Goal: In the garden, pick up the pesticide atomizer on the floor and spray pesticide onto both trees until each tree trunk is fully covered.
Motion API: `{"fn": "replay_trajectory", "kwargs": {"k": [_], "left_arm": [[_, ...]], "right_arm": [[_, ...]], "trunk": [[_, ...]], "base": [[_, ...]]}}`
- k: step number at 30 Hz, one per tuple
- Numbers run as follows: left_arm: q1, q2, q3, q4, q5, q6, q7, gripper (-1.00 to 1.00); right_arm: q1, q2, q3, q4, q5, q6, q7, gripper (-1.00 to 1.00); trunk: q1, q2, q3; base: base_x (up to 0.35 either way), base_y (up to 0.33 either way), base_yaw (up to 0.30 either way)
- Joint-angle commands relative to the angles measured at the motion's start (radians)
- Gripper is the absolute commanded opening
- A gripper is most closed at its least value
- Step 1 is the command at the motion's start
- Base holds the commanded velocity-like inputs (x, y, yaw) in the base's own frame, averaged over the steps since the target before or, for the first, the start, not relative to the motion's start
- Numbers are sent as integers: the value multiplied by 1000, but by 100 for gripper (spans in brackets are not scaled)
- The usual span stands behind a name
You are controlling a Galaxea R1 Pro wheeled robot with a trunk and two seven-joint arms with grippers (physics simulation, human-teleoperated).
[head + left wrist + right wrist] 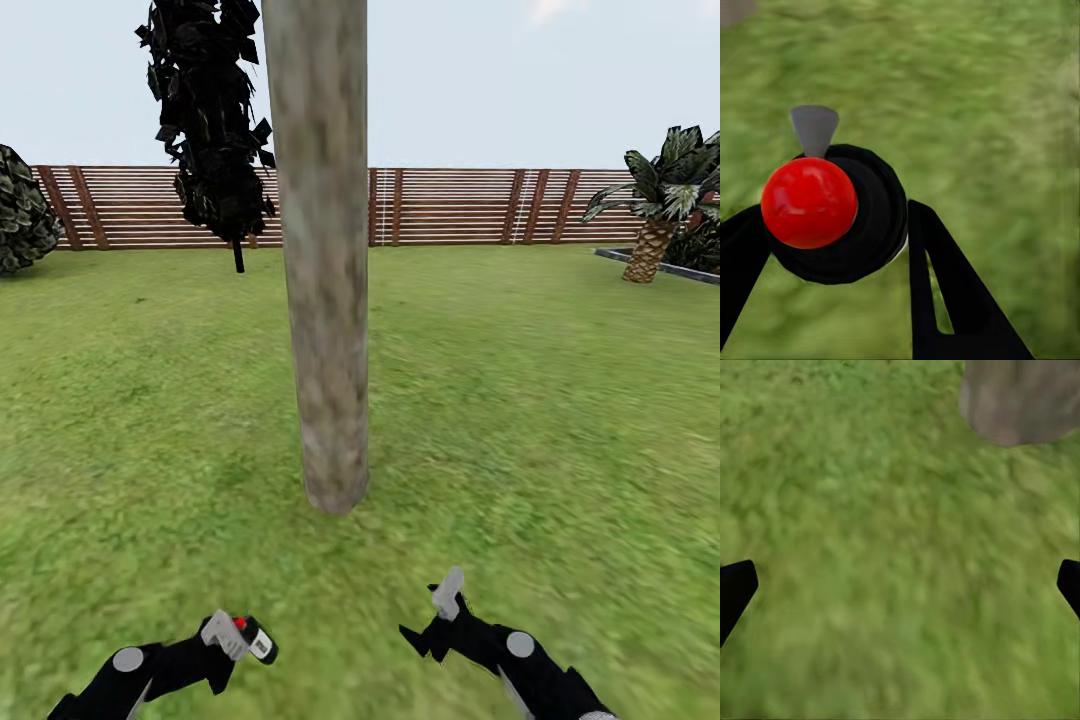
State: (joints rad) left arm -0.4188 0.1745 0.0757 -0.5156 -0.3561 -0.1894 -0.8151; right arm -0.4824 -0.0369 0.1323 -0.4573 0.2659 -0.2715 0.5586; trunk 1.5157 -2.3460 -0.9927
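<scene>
In front of the tree trunk (pixel 322 250), which rose thick, pale grey-brown and blotchy out of the lawn (pixel 540 400) and ran past the top of the head view, both arms reached forward low over the grass. The left gripper (pixel 232 640) had its jaws clenched on the pesticide atomizer (pixel 250 638), short of the trunk's foot and to its left; the dark bottle with its white label lay tilted, its red cap to the left. In the left wrist view the atomizer (pixel 844 217) appeared end-on as a black round body with a red cap and a grey nozzle tab, pinched between the black fingers (pixel 945 292) over blurred green turf. The right gripper (pixel 438 618) hung short of the trunk and to its right, jaws released and holding nothing; in the right wrist view its black fingertips (pixel 735 589) stood wide apart over grass, with the base of the trunk (pixel 1020 401) just beyond.

Behind the trunk a brown horizontal-slat fence (pixel 450 205) closed off the lawn under a pale sky. A thin-stemmed dark-leaved tree (pixel 210 120) stood behind and left of the trunk, a dark shrub (pixel 20 210) farther left, and a short palm (pixel 665 200) well to the right beside a dark-edged bed.
</scene>
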Motion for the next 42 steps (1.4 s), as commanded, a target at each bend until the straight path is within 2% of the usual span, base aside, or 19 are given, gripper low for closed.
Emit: {"fn": "replay_trajectory", "kwargs": {"k": [1, 3, 7, 8, 10, 11, 13, 16, 19, 21, 22, 24, 27, 32, 35, 42], "left_arm": [[-2, 2, 0, -2, 0, 4, -37, -100], [-15, 5, -3, -3, -18, 20, -88, -100], [-34, 0, -5, -6, -114, 73, -143, -100], [-36, -2, -5, -7, -138, 81, -149, -100], [-40, -10, -5, -8, -188, 92, -158, -100], [-43, -12, -5, -11, -200, 95, -163, -100], [-46, -15, -6, -13, -209, 96, -180, -100], [-52, -25, -6, -15, -218, 97, -197, -100], [-59, -46, -7, -15, -255, 98, -206, -100], [-64, -69, -7, -15, -306, 106, -209, -100], [-70, -82, -7, -15, -335, 120, -210, -100], [-75, -95, -7, -16, -362, 136, -211, -100], [-82, -108, -7, -17, -381, 146, -212, -100], [-90, -117, -15, -17, -384, 145, -231, -100], [-103, -123, -43, -17, -384, 139, -284, -100], [-107, -158, -53, -28, -384, 129, -301, -100]], "right_arm": [[-3, 0, 0, -22, 1, 14, 43, 100], [-6, 0, 1, -51, 2, 27, 101, 100], [-9, 8, 3, -92, 7, 36, 145, 100], [-9, 13, 4, -103, 14, 38, 158, 100], [-10, 19, 4, -124, 61, 39, 208, 100], [-12, 21, 4, -130, 86, 39, 224, 100], [-17, 22, 4, -140, 107, 40, 239, 100], [-21, 23, 4, -145, 115, 40, 269, 100], [-24, 23, 4, -146, 119, 40, 333, 100], [-30, 25, 4, -149, 124, 40, 363, 100], [-36, 28, 4, -150, 126, 40, 371, -100], [-40, 30, 4, -150, 127, 41, 377, -100], [-46, 32, 8, -151, 133, 44, 381, -100], [-54, 32, 68, -153, 188, 44, 427, -100], [-57, 32, 79, -153, 200, 44, 440, -100], [-59, 38, 82, -153, 202, 44, 466, -100]], "trunk": [[0, 0, 0], [0, 0, 0], [0, 0, 0], [0, 0, 0], [0, 0, 0], [0, 0, 0], [0, 0, 0], [0, 0, 0], [0, 0, 0], [0, 0, 0], [0, 0, 0], [0, 0, 0], [0, 0, 0], [0, 0, 0], [0, 0, 0], [0, 0, 0]], "base": [[0, 0, 0], [0, 0, 0], [0, 0, 0], [0, 0, 0], [0, 0, 0], [0, 0, 0], [0, 0, 0], [0, 0, 0], [0, 0, 0], [0, 0, 0], [0, 0, 0], [0, 0, 0], [0, 0, 0], [0, 0, 0], [0, 0, 0], [0, 0, 0]]}}
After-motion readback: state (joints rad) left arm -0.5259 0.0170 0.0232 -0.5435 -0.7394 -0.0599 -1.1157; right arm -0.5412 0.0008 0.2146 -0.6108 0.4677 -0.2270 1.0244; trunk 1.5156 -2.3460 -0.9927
